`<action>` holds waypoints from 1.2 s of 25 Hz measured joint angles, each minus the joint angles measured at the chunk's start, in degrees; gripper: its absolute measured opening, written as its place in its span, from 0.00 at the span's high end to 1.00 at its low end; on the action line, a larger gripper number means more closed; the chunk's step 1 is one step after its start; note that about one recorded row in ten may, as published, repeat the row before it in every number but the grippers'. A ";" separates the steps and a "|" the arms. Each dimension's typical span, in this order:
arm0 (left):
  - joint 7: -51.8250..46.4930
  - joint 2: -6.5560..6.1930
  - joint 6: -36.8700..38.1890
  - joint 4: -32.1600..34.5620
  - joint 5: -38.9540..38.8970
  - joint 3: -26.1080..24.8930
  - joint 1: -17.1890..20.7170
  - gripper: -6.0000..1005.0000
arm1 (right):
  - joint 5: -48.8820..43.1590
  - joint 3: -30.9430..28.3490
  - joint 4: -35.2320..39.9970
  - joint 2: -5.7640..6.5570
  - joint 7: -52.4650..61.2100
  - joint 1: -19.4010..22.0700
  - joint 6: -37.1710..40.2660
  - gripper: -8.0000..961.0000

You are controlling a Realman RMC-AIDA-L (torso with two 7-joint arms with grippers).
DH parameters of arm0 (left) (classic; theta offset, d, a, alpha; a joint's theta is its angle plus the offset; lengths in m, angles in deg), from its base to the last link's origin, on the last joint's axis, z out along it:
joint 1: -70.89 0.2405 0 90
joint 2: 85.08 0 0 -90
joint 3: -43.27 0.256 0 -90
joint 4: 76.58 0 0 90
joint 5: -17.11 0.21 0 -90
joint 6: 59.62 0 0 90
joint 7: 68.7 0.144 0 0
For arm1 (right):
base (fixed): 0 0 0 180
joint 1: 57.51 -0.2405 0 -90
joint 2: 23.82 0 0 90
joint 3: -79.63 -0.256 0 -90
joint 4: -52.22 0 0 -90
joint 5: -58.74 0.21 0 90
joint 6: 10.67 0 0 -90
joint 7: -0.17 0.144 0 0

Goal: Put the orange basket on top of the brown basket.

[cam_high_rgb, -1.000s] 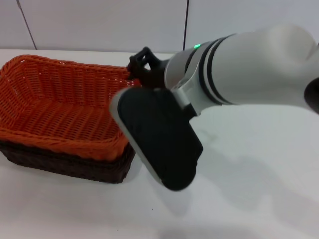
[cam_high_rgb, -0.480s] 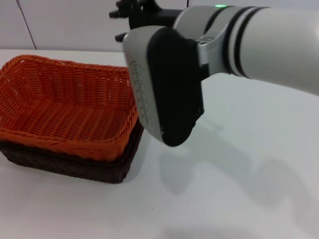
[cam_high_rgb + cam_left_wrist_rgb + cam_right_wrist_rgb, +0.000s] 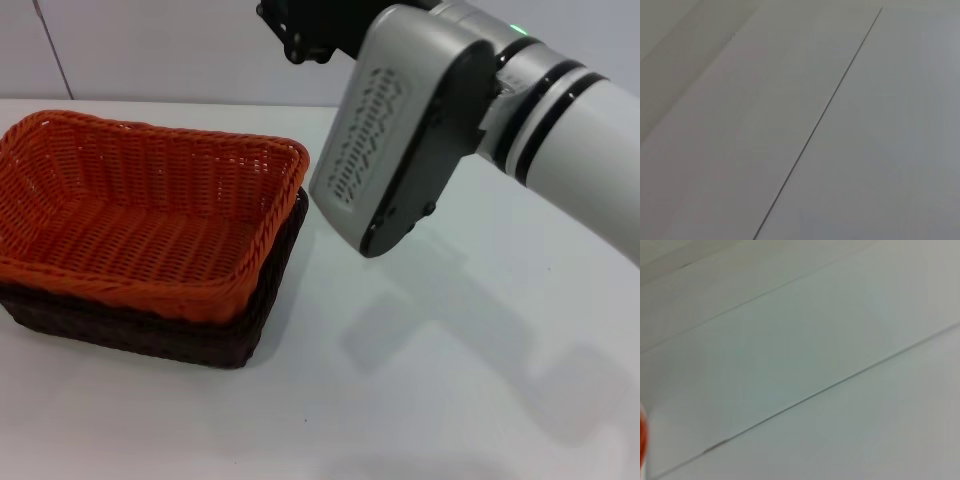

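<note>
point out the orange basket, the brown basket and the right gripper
orange basket [image 3: 140,225]: head view, woven floor inside.
brown basket [image 3: 130,332]: head view, front wall under the orange rim.
right gripper [image 3: 300,25]: head view, black end at the top edge.

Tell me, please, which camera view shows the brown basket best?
The head view: the brown basket shows as a dark band beneath the orange basket nested in it. The left wrist view shows none of it; the right wrist view shows only an orange sliver at one edge.

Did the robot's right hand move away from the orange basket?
Yes. The right gripper has lifted up and away from the orange basket's far right corner, which it touched a second ago. It is now high against the wall.
</note>
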 joint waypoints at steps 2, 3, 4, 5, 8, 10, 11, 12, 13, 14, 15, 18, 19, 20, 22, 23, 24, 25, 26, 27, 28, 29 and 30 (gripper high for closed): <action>-0.03 -0.02 0.60 -0.01 0.03 0.42 0.10 0.41 | 0.07 0.02 0.88 -0.02 1.89 0.43 2.49 0.65; -0.05 -0.02 0.75 -0.01 0.04 0.47 0.13 0.41 | 0.09 0.17 1.57 -0.03 3.13 1.03 4.89 0.65; -0.08 -0.02 0.96 -0.01 0.05 0.50 0.14 0.41 | 0.14 0.37 2.35 -0.04 4.35 1.91 7.93 0.65; -0.12 -0.01 1.07 -0.01 0.06 0.52 0.16 0.41 | 0.56 0.70 3.45 -0.08 5.32 3.88 13.40 0.65; -0.29 0.15 1.22 -0.01 0.07 1.04 0.14 0.41 | 2.18 0.98 4.38 -0.12 5.66 5.91 18.32 0.65; -0.33 0.24 1.24 -0.01 0.05 2.34 0.17 0.41 | 5.42 1.45 4.82 -0.14 5.77 7.56 22.33 0.65; -0.33 0.24 1.24 -0.01 0.05 2.34 0.17 0.41 | 7.55 1.90 5.06 -0.14 5.74 8.53 24.36 0.65; -0.33 0.30 1.25 -0.02 0.08 2.84 0.22 0.41 | 9.24 2.32 5.41 -0.14 5.71 9.30 26.21 0.65; -0.30 0.39 1.25 -0.01 0.08 3.26 0.25 0.41 | 10.85 2.87 6.19 -0.14 5.63 10.11 28.48 0.65; -0.26 0.47 1.25 -0.02 0.10 3.66 0.30 0.41 | 12.13 3.41 7.35 -0.14 5.54 10.67 31.09 0.65; -0.19 0.54 1.33 0.01 0.19 4.71 0.58 0.41 | 15.44 4.45 10.15 -0.15 5.05 11.57 36.69 0.65; -0.14 0.48 1.59 0.03 0.41 5.77 0.96 0.41 | 20.43 5.37 12.85 -0.19 3.97 12.09 42.23 0.65; -0.12 0.41 1.88 0.04 0.76 6.12 1.13 0.41 | 24.38 6.00 14.57 -0.20 3.29 12.16 46.14 0.65; -0.07 0.24 2.38 0.03 1.69 6.33 1.33 0.41 | 30.97 7.06 17.70 -0.14 2.69 12.06 52.64 0.65; -0.06 0.13 2.59 0.03 2.19 6.23 1.38 0.41 | 33.29 7.54 19.09 -0.05 2.63 11.95 55.31 0.65; -0.06 0.03 2.75 0.03 2.68 6.15 1.42 0.41 | 35.66 7.97 20.45 0.01 2.60 11.87 58.17 0.65; -0.06 -0.05 2.78 0.03 2.87 6.13 1.44 0.41 | 37.72 8.55 21.76 0.03 2.60 11.83 60.81 0.65; -0.05 -0.15 2.80 0.02 3.01 6.19 1.47 0.41 | 40.02 9.51 23.43 0.01 2.59 11.83 63.86 0.65; -0.04 -0.23 2.85 0.01 3.03 6.28 1.50 0.41 | 40.02 9.51 23.43 0.01 2.59 11.83 63.86 0.65; -0.04 -0.23 2.85 0.01 3.03 6.28 1.50 0.41 | 41.16 10.14 24.13 0.01 2.59 11.82 65.02 0.65; -0.04 -0.33 3.04 0.00 3.26 6.35 1.57 0.41 | 42.36 10.91 24.93 0.00 2.59 11.72 66.33 0.65; -0.04 -0.36 3.15 0.00 3.50 6.30 1.60 0.41 | 43.42 11.76 25.68 -0.03 2.61 11.58 67.43 0.65; -0.03 -0.43 3.31 -0.01 4.12 6.24 1.61 0.41 | 46.23 13.77 27.46 -0.03 2.95 10.94 70.22 0.65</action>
